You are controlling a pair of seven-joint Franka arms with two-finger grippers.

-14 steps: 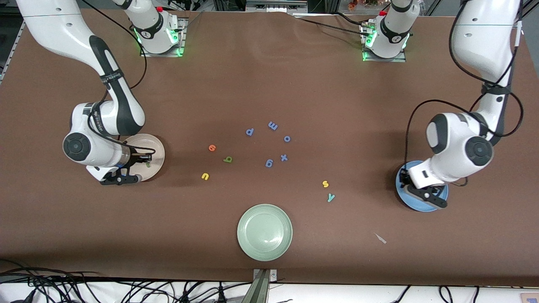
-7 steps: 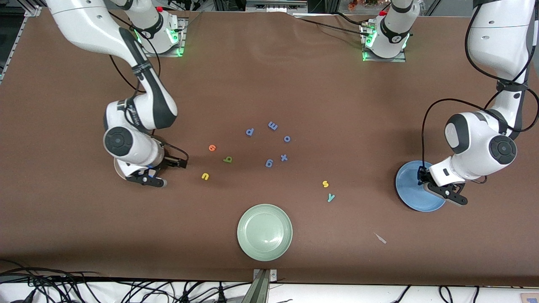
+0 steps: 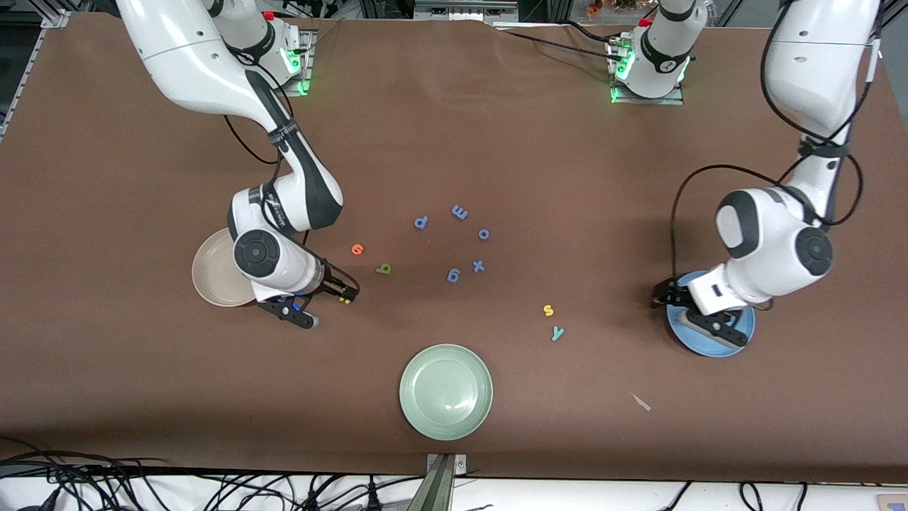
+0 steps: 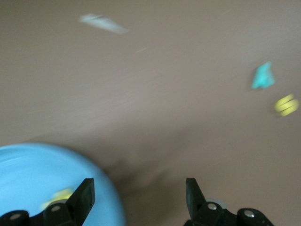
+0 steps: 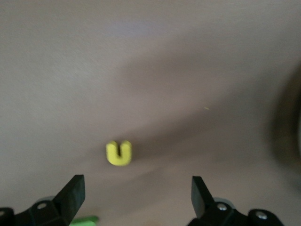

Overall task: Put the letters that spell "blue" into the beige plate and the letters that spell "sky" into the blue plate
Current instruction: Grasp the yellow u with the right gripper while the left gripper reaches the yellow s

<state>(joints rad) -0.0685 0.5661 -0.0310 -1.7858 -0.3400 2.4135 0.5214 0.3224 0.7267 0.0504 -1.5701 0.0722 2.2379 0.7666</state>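
Note:
My right gripper (image 3: 325, 304) is open and low over the table beside the beige plate (image 3: 213, 273), with the yellow "u" (image 5: 119, 153) just ahead of its fingers. In the right wrist view the gripper (image 5: 137, 180) holds nothing. The orange "e" (image 3: 357, 249) and olive "b" (image 3: 384, 269) lie close by. The "l" is hidden. My left gripper (image 3: 691, 312) is open over the rim of the blue plate (image 3: 691, 342). A blurred yellow letter (image 4: 59, 197) lies in that plate. Yellow "s" (image 3: 547, 310) and teal "y" (image 3: 557, 332) rest on the table.
Several all-blue letters (image 3: 460, 211) are scattered mid-table. A pale green plate (image 3: 445, 392) sits nearest the front camera. A small white scrap (image 3: 641, 402) lies on the table near the blue plate. A green sliver (image 5: 84, 220) shows by one right finger.
My right arm swung from over the beige plate toward the "u", its gripper opening. My left gripper shifted off the blue plate and back, and opened over its rim.

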